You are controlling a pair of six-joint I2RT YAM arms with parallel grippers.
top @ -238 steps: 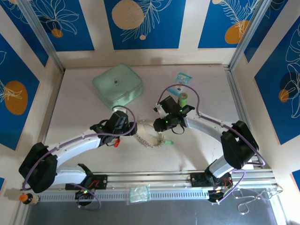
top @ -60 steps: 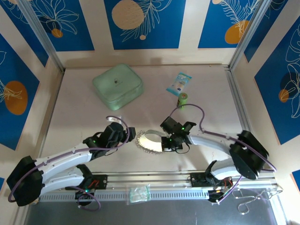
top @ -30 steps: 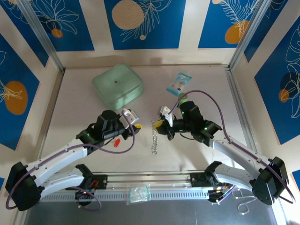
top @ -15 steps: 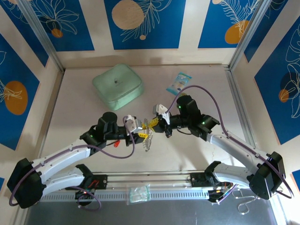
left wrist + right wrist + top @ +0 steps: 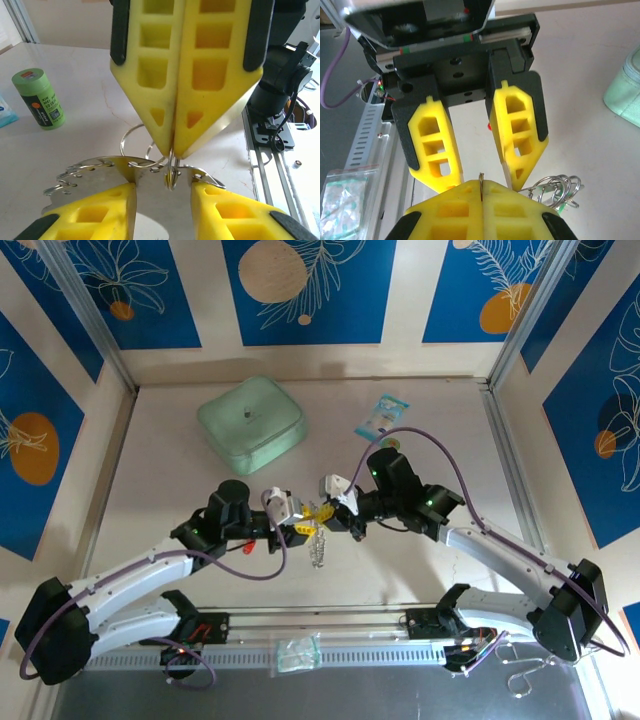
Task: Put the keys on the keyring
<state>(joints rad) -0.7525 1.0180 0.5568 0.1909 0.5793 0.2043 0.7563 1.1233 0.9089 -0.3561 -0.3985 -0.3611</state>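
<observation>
Right gripper [image 5: 481,186] clamps the keyring [image 5: 90,172]; left gripper [image 5: 163,190] stands open around it.

The right fingers are pressed fully together, and the thin edge of the keyring is pinched between their tips. The keyring is held up in the air over the middle of the table [image 5: 180,470], between the two arms, and its metal fringe hangs down from it. The left gripper meets the right one tip to tip. Its jaws stand apart, one finger on each side of the right gripper's tip and of the keyring. I cannot tell if the left fingers touch the keyring. Some small wire rings [image 5: 555,186] hang just beside the right fingertips, with a bit of green [image 5: 561,202] among them, too small to tell what it is.
</observation>
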